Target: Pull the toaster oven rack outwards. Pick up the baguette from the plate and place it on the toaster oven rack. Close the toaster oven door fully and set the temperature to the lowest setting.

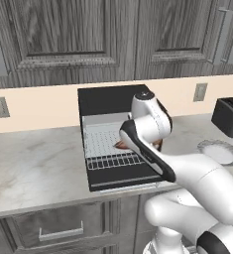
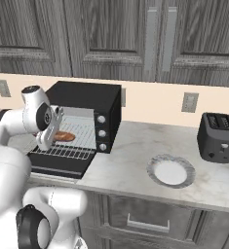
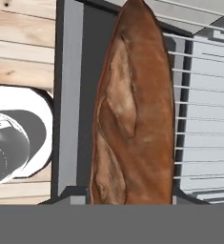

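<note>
The black toaster oven (image 2: 86, 95) stands on the counter with its door (image 2: 57, 168) folded down flat. The silver wire rack (image 2: 72, 148) is pulled out over the door. My gripper (image 2: 57, 137) hangs low over the rack, shut on the orange-brown baguette (image 2: 65, 136). In the hand view the baguette (image 3: 132, 119) runs lengthwise between the fingers, with the rack wires (image 3: 204, 114) just beyond it. In the left base view my forearm covers most of the baguette (image 1: 122, 145); the rack (image 1: 105, 144) and the door (image 1: 123, 178) show beside it. The white plate (image 2: 171, 171) lies bare to the oven's right.
A black slot toaster (image 2: 216, 137) stands at the far right of the counter. Three knobs (image 2: 102, 132) run down the oven's right front. Wall cabinets hang above the oven. Marble counter (image 1: 33, 163) stretches left of the oven. Drawers sit below the counter edge.
</note>
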